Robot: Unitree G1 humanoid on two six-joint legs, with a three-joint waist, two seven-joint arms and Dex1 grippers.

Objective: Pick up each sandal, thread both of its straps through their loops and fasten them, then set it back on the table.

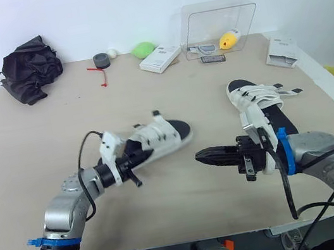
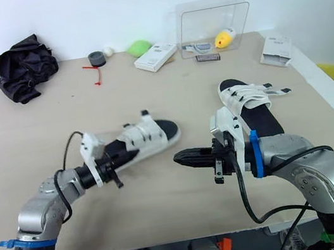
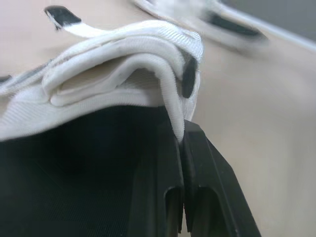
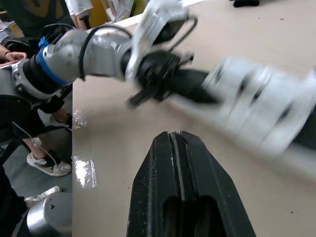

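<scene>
While the left gripper [image 1: 130,163] was clamped on the white webbing at the heel end of the held sandal [image 1: 156,138], the right gripper [image 1: 201,155] had its fingers pressed together on nothing. Its tips pointed toward the robot's left, near the sandal's toe and a little nearer the robot, with a gap between. The sandal's long axis ran from the left jaws away and rightward, so its toe end lay closer to the right arm. One black-tipped strap [image 1: 156,113] stood up loose from its upper. Whether the toe touched the table [image 1: 41,139] could not be told, and the loops were too small to make out. The second sandal [image 1: 259,100] lay flat beyond the right arm, its heel end hidden behind it.
</scene>
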